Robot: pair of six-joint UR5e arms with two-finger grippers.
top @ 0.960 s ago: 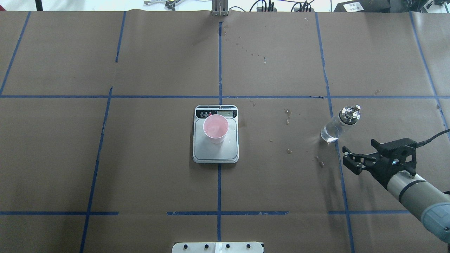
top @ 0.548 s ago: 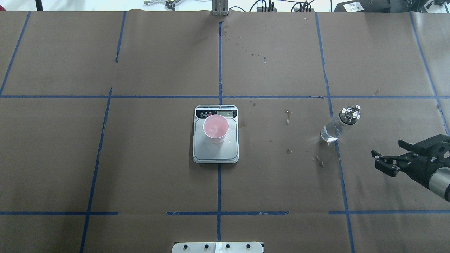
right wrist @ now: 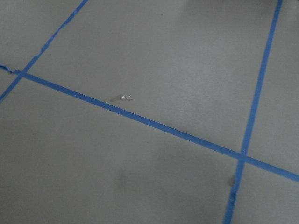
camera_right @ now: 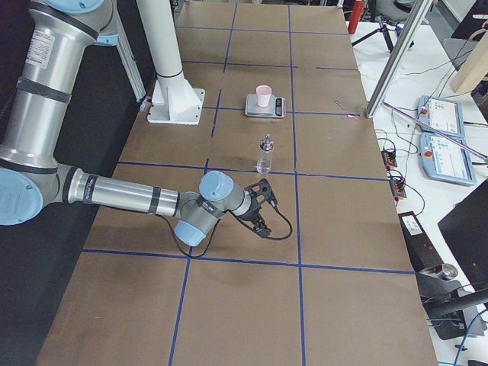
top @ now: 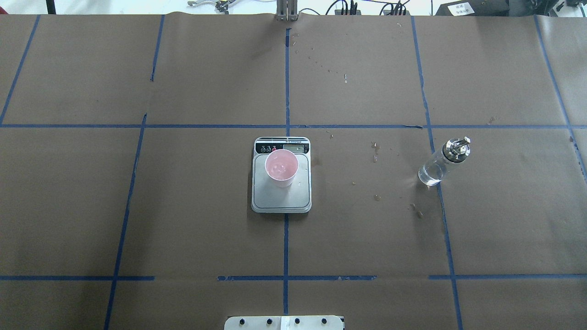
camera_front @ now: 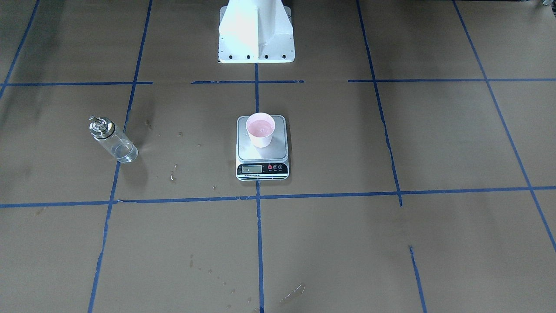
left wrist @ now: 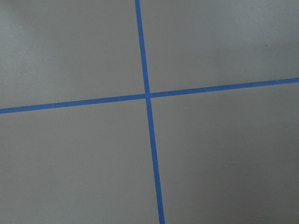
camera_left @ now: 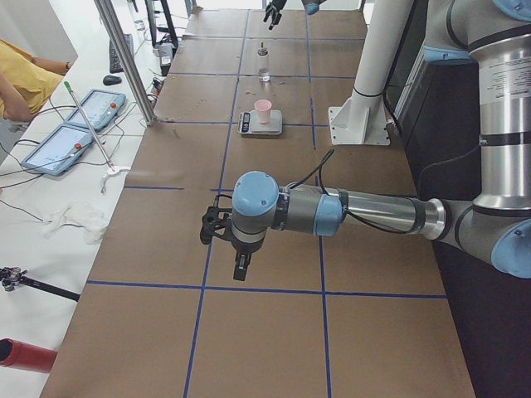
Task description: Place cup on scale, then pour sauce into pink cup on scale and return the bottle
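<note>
Cup [top: 281, 167] stood upright on the scale [top: 281, 198], on the half of the silver platform next to the black strip with the display. This strip was on the side away from the robot. In the front-facing view something wet shone on the pink bottom of the cup, but how much was in it could not be told.

The bottle [top: 440, 164] stood upright on the table [top: 183, 206], on the robot's right side, touching a blue tape line [top: 447, 229] and well apart from the scale. No arm touched it. The sauce [top: 429, 175] filled only the lower part of the glass, and the metal spout was at the top. Small wet spots [top: 375, 151] lay on the brown paper between the scale and the bottle.

Both arms were out of the overhead and front-facing views. In the left side view the left gripper [camera_left: 209, 228] hung over the table far toward the robot's left end, well apart from the scale. In the right side view the right gripper [camera_right: 261, 206] hung well above the table, well apart from the bottle, on the side away from the scale. How wide the jaws were could not be told for either gripper, because only the side views showed them. Each wrist camera showed only brown paper and crossing blue tape.
</note>
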